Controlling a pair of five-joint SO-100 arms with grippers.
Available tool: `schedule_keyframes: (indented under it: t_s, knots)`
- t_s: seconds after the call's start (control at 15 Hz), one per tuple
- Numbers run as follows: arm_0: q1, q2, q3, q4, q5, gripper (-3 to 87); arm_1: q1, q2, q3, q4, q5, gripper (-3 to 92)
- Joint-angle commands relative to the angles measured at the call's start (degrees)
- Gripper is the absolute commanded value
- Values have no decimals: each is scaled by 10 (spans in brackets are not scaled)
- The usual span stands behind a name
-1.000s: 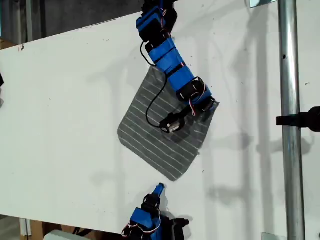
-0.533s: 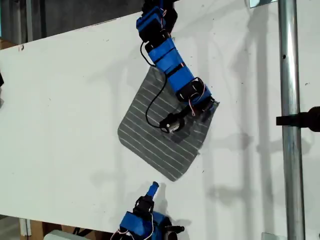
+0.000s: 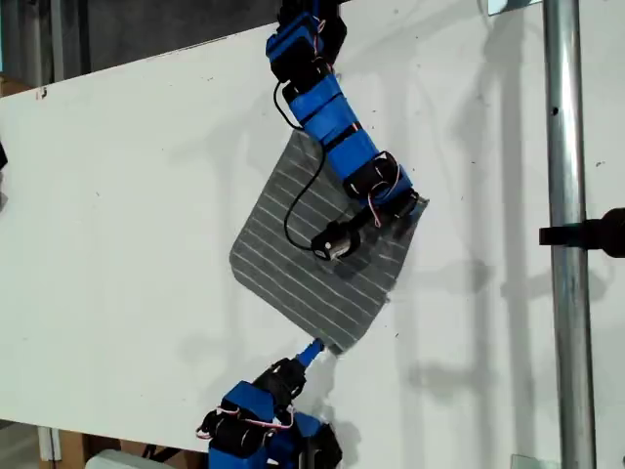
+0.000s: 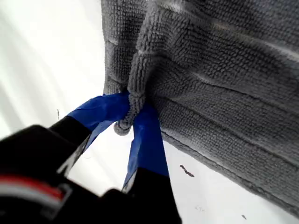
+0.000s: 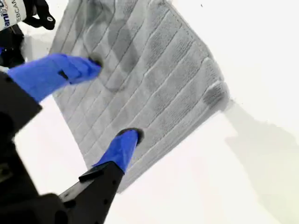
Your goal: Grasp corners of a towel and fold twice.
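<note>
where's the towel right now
The towel lies flat mid-table in the exterior view, my first gripper pinching its right corner, my second gripper at its lowest corner.

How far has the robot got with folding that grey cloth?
No fold is made: the towel lies flat. My first gripper is pinching one corner. My second gripper is open over the cloth near another corner, gripping nothing. Both folds remain.
</note>
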Motion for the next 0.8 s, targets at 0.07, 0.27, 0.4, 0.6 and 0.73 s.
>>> schedule_keyframes:
  t_s: [0.07,0.27,0.4,0.6,0.73]
  knots:
    - [-21,-4,63,-61,20,311,1,7,4,-4,1,-2]
    - [-18,4,221,-184,-10,287,-3,11,4,-4,3,-2]
    - [-12,1,280,-230,-33,285,-4,13,4,-2,3,-2]
    - [8,-4,320,-282,-73,272,-4,14,4,-2,3,-2]
    - [25,-19,328,-315,-98,263,-4,15,4,-2,3,-2]
